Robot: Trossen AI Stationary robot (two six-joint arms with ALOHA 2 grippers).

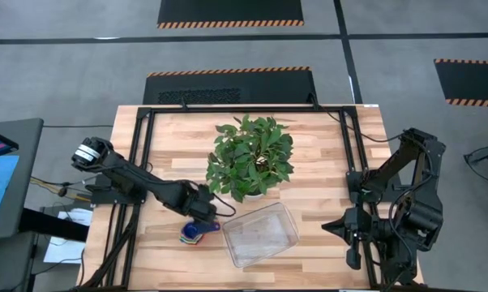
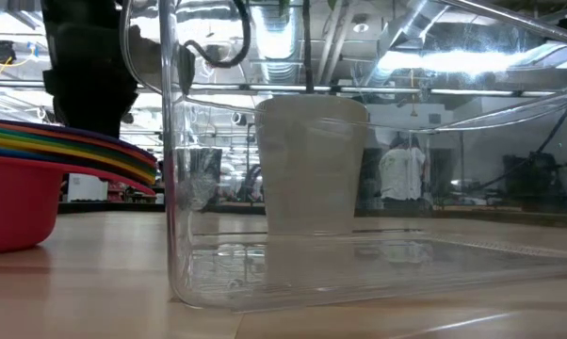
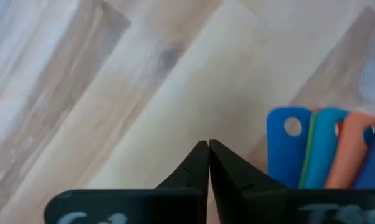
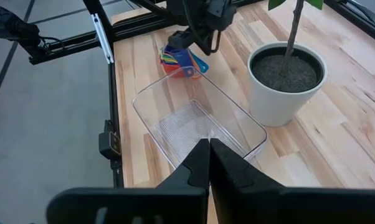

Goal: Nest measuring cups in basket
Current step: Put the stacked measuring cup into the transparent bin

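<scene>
Overhead view. The left gripper [image 1: 202,217], fingers pressed together on nothing, hangs directly over the measuring cups [image 1: 194,234], which sit nested in one stack on the wooden table [image 1: 325,154] just beside the basket [image 1: 260,234], on its left-arm side. The low view shows the stack's red cup [image 2: 15,209] lowest, with the coloured handles [image 2: 86,143] fanned above it, apart from the basket's clear wall. The basket lies skewed, near the table's front edge, with nothing in it. The potted plant [image 1: 250,156] stands close behind the basket. Bare wood lies between the basket and the right gripper [image 1: 351,243], which waits, fingers together and holding nothing, at the table's right edge.
</scene>
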